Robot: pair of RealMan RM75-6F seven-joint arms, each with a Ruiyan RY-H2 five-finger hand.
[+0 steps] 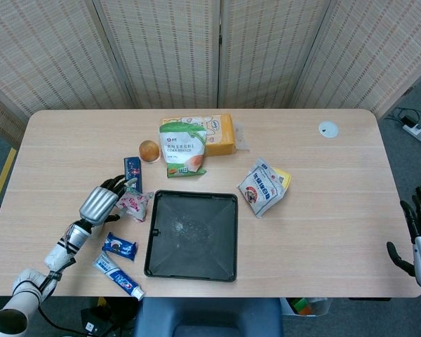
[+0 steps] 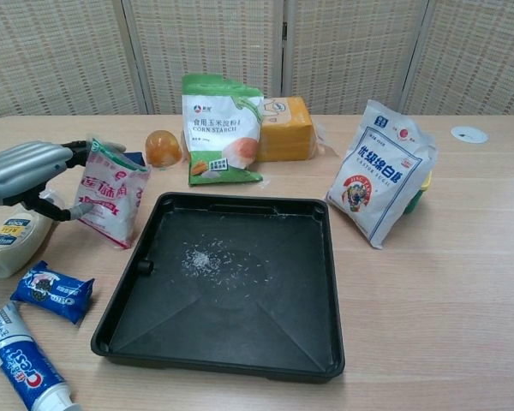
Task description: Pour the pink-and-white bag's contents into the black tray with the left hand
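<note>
Woven screens stand behind a pale wooden desk (image 1: 323, 210) that carries a black tray (image 2: 231, 287) near the front middle. The left robot hand (image 2: 26, 169) is clamped on the pink-and-white bag (image 2: 111, 190), thumb at its lower side and fingers at its top edge, just off the tray's left rim at about ten o'clock from the tray's centre. In the chest view the bag's long axis leans, its upper end toward eleven o'clock and its lower corner toward five o'clock, nearly touching the tray's rim. White grains lie scattered on the tray floor. Behind the tray at twelve o'clock stands a green starch bag (image 2: 221, 128) with a yellow block (image 2: 287, 128) beside it; a white sugar bag (image 2: 381, 171) stands at two o'clock. The right robot hand (image 1: 417, 235) hangs off the desk's right edge, fingers apart, holding nothing.
</note>
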